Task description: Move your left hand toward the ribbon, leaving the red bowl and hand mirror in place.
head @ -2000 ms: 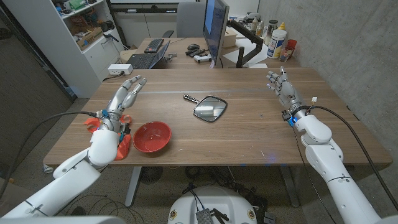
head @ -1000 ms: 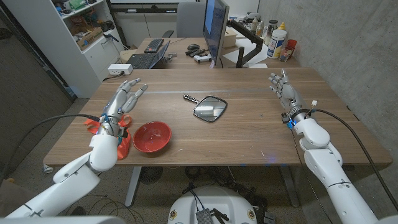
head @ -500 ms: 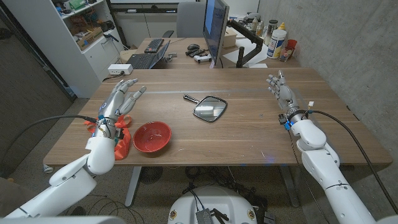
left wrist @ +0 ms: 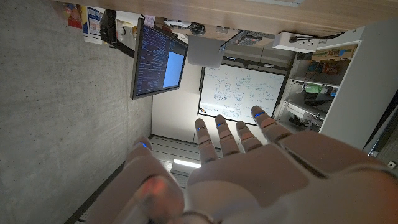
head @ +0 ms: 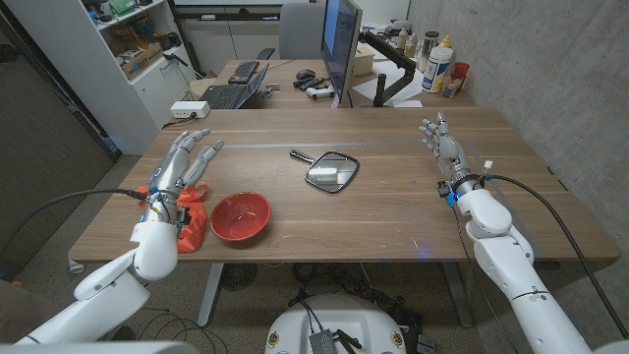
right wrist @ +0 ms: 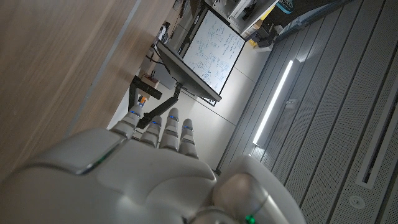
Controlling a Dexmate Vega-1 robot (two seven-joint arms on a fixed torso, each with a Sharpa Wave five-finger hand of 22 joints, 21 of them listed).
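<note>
The ribbon (head: 189,218), red-orange, is seen bunched on the wooden table (head: 393,211) near its left front edge, partly covered by the left wrist; a fold of it is draped down beside the forearm, and another bit shows at the far side of the wrist. The left hand (head: 182,164) is held above the table just beyond the ribbon, with fingers (head: 201,149) extended and slightly fanned, nothing held. Whether the wrist touches the ribbon cannot be told. In the left wrist view the palm side of the left hand (left wrist: 261,168) is seen with its fingers straight and apart, pointed toward a monitor (left wrist: 155,59) and a whiteboard (left wrist: 242,94).

The red bowl (head: 240,215) is set just beside the ribbon, toward the table's middle, upright, near the front edge. The hand mirror (head: 329,170) is laid flat farther back, near the table's centre, with its dark handle pointed toward the left rear. Bowl and mirror are apart from each other and from both hands.

The right hand (head: 440,141) is raised over the right side of the table, well apart from the mirror, its fingers straight, slightly parted and empty. In the right wrist view the palm side of the right hand (right wrist: 143,168) is seen with fingers extended alongside the table surface (right wrist: 50,56).

A second desk with a monitor (head: 340,44) is placed behind the table.
</note>
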